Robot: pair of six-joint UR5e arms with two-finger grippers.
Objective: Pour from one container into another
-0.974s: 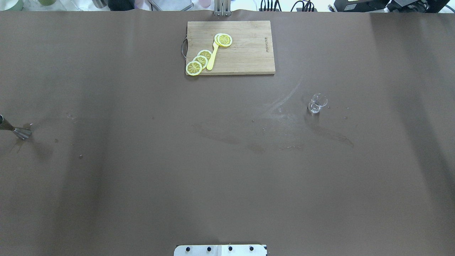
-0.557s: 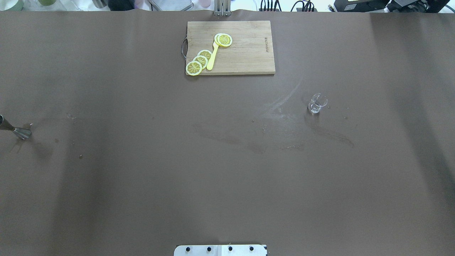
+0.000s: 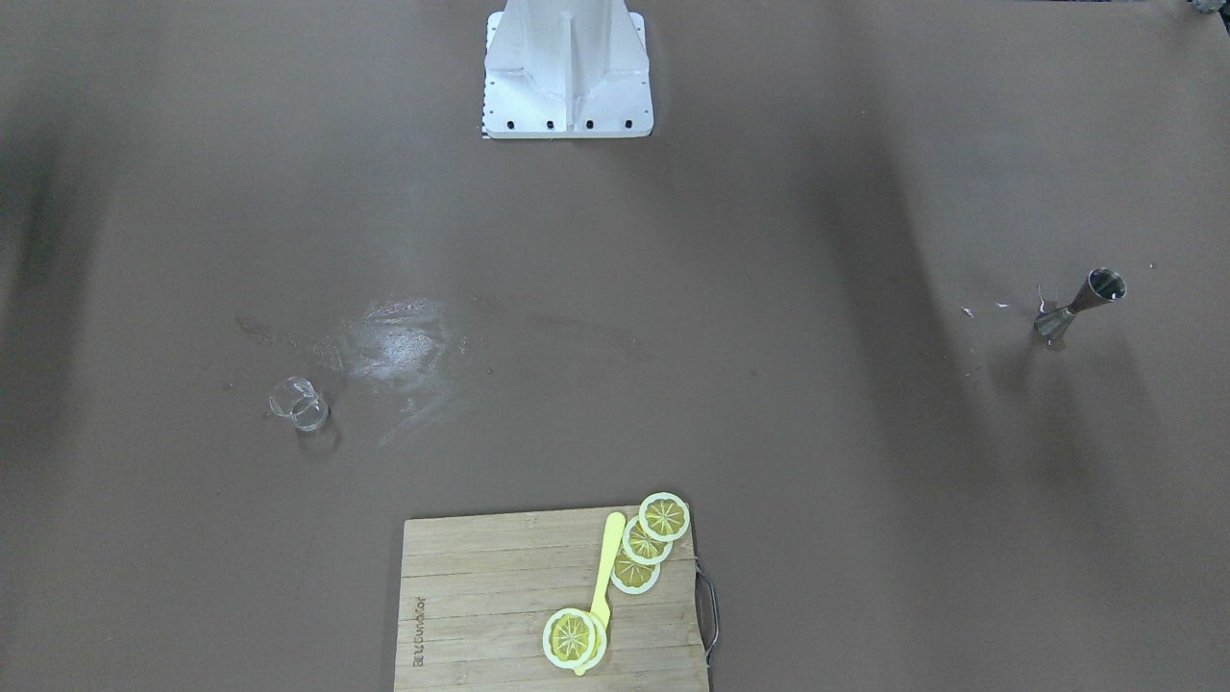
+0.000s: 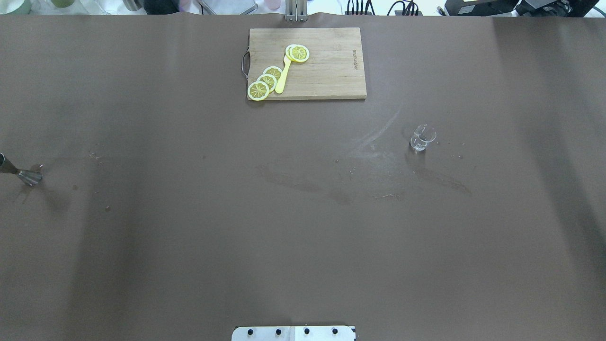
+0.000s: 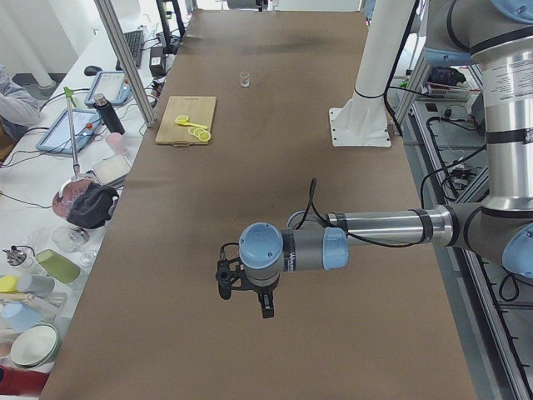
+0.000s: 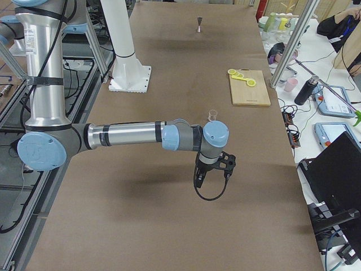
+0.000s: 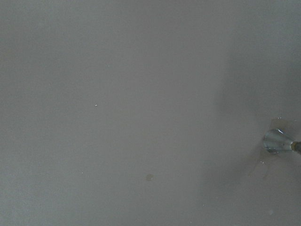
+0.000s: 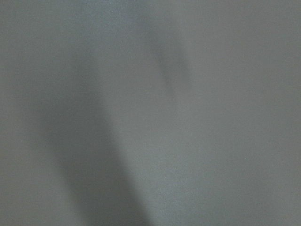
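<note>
The clear glass cup [image 4: 421, 138] stands right of centre, the steel jigger [image 3: 1078, 306] at the far left edge, well apart; the jaws of the left gripper [image 5: 250, 290] and right gripper [image 6: 216, 167] are wide open.

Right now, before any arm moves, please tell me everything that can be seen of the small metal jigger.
The jigger is a small hourglass shape: two cones joined at a narrow waist, in dull grey metal that looks like steel. It stands upright on the brown table, far on the robot's left side, its open mouth up. Whether it holds anything cannot be told. Only the table touches it; a few bright specks lie beside it.
</note>
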